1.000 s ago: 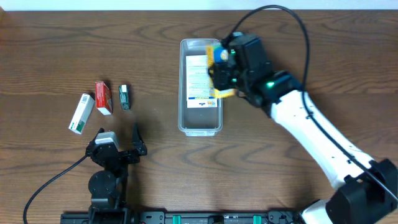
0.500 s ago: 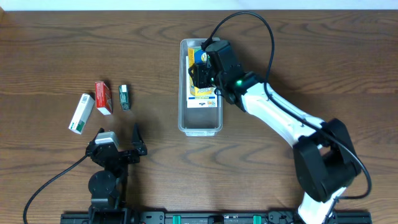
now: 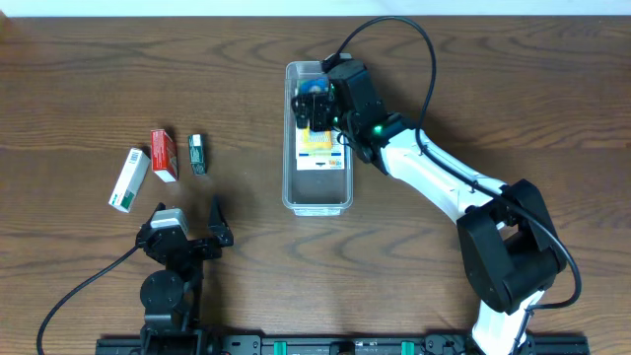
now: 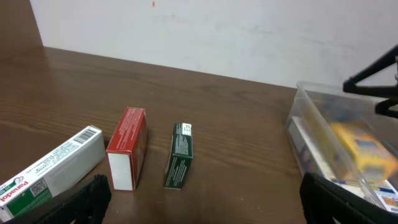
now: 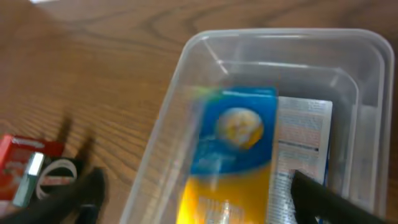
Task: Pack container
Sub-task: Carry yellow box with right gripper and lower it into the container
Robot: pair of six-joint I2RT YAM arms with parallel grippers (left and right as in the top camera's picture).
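Wooden table (image 3: 99, 59) — white box (image 4: 53, 167), left of container (image 3: 317, 195), reads "Panadol".

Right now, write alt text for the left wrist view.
A white box, a red box and a dark green box lie side by side on a wooden table. At right, a clear container holds a yellow box; the left gripper is open.

From overhead, the right gripper (image 3: 317, 106) hides part of the yellow box in the container (image 3: 288, 148) from me. Print on the red box (image 3: 164, 154) is too small to read. On the right wrist camera the blue-and-yellow box (image 5: 233, 149) is blurred and cut off at the bottom edge. On the left wrist camera the white box (image 4: 56, 168) runs off the left edge.
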